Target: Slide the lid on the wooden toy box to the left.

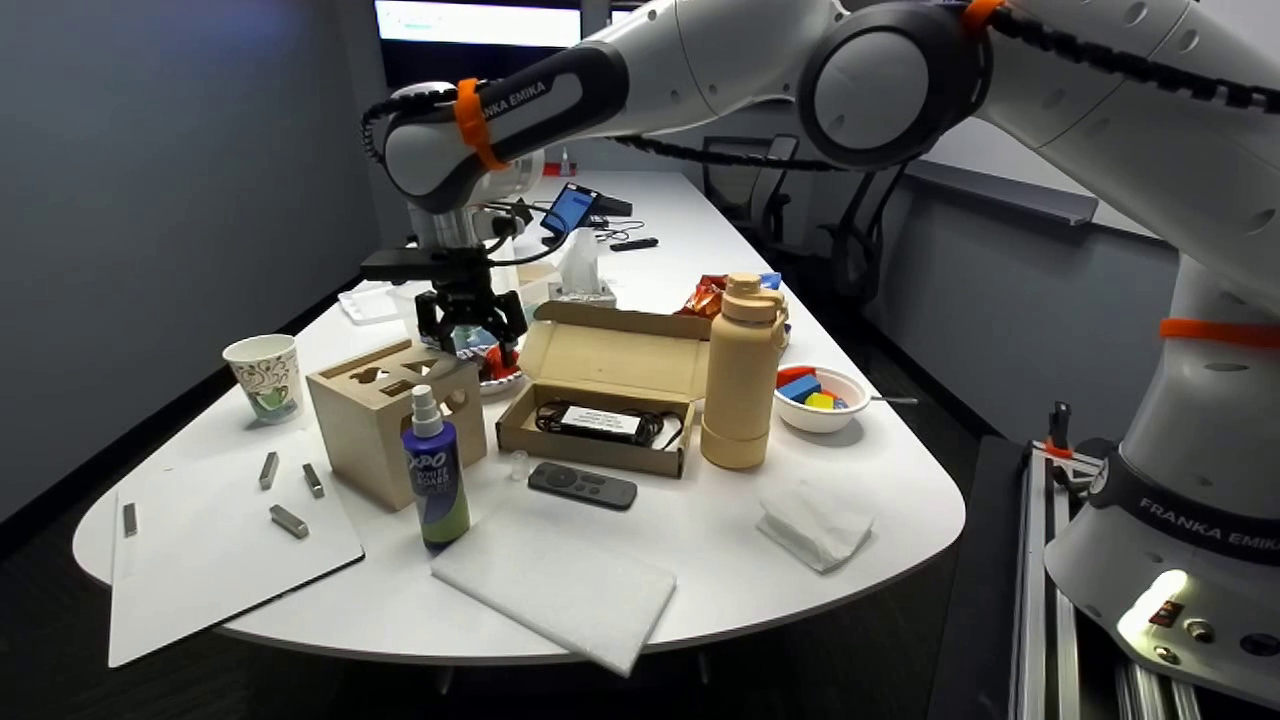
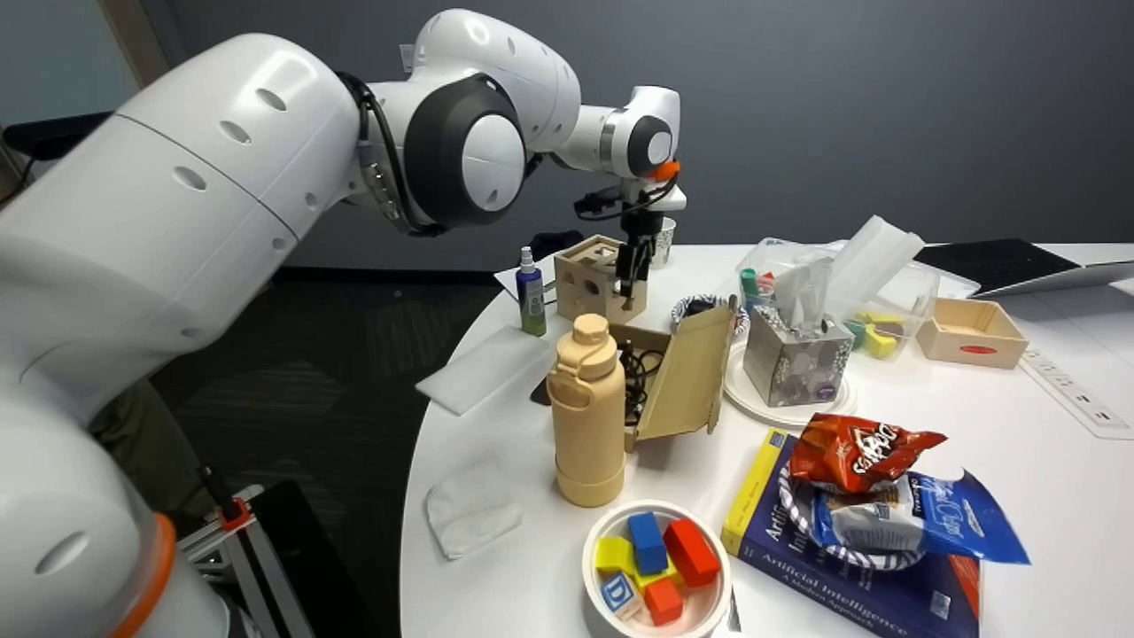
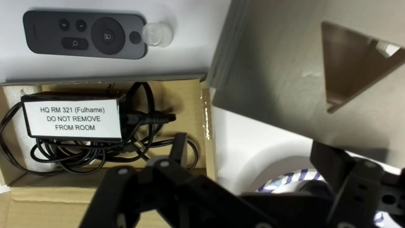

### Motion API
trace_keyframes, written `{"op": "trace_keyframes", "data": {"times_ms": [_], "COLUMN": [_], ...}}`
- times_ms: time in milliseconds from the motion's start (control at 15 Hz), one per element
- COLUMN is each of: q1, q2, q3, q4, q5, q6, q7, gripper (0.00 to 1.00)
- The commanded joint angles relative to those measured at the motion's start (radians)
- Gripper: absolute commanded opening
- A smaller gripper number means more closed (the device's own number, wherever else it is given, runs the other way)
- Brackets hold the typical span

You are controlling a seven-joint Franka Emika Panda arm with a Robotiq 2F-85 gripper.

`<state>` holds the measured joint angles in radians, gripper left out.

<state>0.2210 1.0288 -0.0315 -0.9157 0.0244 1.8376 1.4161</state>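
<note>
White flat sheet (image 1: 215, 570), in an exterior view: lying at the far left of the desk (image 1: 890, 490), bearing small grey bars (image 1: 289, 521).

Paper cup (image 1: 265, 378), patterned: standing upright behind it.

Wooden toy box (image 1: 365, 440), one: sitting next along, between the cup and the cardboard box (image 1: 590, 450), its front partly hidden.

Lid (image 3: 294, 84), one, thin pale panel with a triangular cut-out (image 3: 351, 68), best showing in the wrist view: forming that wooden box's top. I am judging it light, stiff, slightly slippery and not very fragile, likely to bind if pushed askew. For purchase I am favouring the cut-out's rim or an edge, for a sideways push with little downward weight; the box, probably light too, might be sliding along with it.

Spray bottle (image 1: 437, 485), blue and green: standing just in front of the wooden box.

Fingers (image 3: 179, 147), pair: hanging near the lid's edge, spread wide, holding nothing; whether one is touching it I cannot tell.

Cardboard box, open: holding a black power adapter (image 1: 600, 424).

Remote control (image 1: 583, 486), dark: lying before it.

Tan bottle (image 1: 738, 390): standing upright further right.

White bowl (image 1: 820, 422), beyond it: containing coloured blocks (image 1: 800, 388).
</note>
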Motion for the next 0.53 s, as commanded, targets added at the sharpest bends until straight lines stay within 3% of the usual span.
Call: {"op": "trace_keyframes", "data": {"times_ms": [0,467], "q1": [0.011,0.018], "q2": [0.059,0.067], "q3": [-0.001,0.001], "q4": [0.116,0.133], "q5": [-0.016,-0.024], "q6": [-0.055,-0.069], "q7": [-0.018,-0.039], "gripper": [1.00,1.00]}}
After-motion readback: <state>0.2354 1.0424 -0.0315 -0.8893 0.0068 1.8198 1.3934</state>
